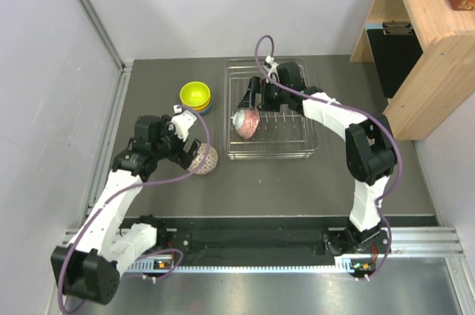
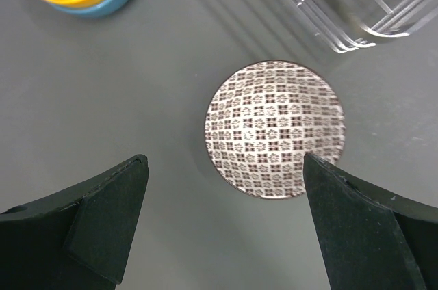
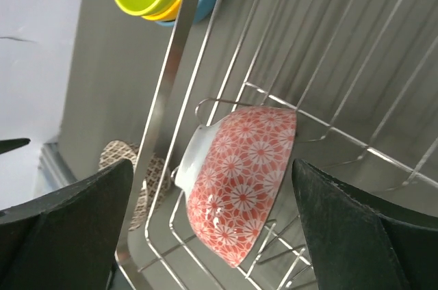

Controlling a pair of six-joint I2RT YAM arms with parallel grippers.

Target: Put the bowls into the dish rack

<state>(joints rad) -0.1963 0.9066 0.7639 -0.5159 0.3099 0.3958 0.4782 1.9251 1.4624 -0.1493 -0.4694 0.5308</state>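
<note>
Left gripper (image 2: 224, 165): jaws spread wide with nothing between the pads; it hung right over a patterned bowl on the table.
Right gripper (image 3: 212, 167): jaws stood wide apart over the left end of the rack, one finger on either side of the red bowl. There was a clear gap on one side, but I could not tell whether the other finger touched it.
Dish rack (image 1: 297, 153): silver wire basket sitting on the far middle of the dark grey table (image 1: 297, 189), with one bowl in it.
Red-patterned bowl (image 3: 243, 180): inside the rack at its left end, stood on its edge and tilted against the wire prongs, its white foot turned toward the rack's left wall.
Brownish-grey patterned bowl (image 2: 274, 129): on the table just outside the rack's near-left corner. It looked to be mouth up, and it touched neither finger.
Stacked bowls (image 1: 196, 96): lime-yellow on top, orange under it, blue at the bottom, nested upright on the table just beside the rack's far-left corner.
Wooden shelf (image 1: 427, 47): off to the right of the table, with books on top.
</note>
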